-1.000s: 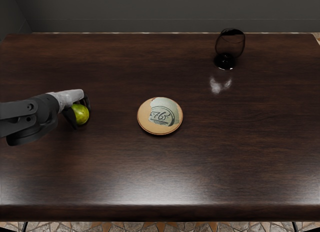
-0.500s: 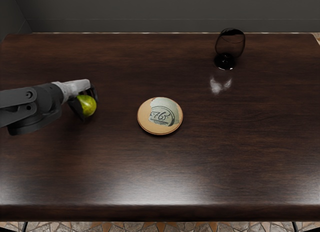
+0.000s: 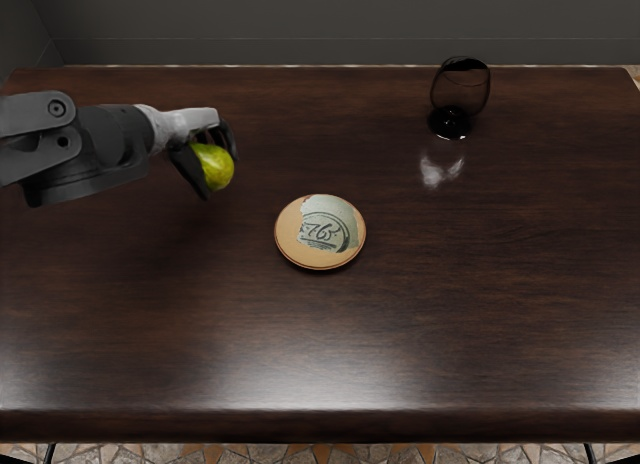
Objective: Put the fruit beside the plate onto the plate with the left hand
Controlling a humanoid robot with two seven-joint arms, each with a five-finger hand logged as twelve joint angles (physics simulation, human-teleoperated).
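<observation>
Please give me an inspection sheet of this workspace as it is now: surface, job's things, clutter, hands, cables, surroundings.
Surface: dark wooden table, one pale glint in front of the glass.
Job's things: yellow-green fruit in the hand, left of the plate and apart from it; round plate with orange rim, nothing on it.
Clutter: dark glass at the far right.
Hands: left hand closed around the fruit; right hand not in view.
Cables: nothing seen.
Surroundings: grey wall behind, tiled floor below the front edge.
</observation>
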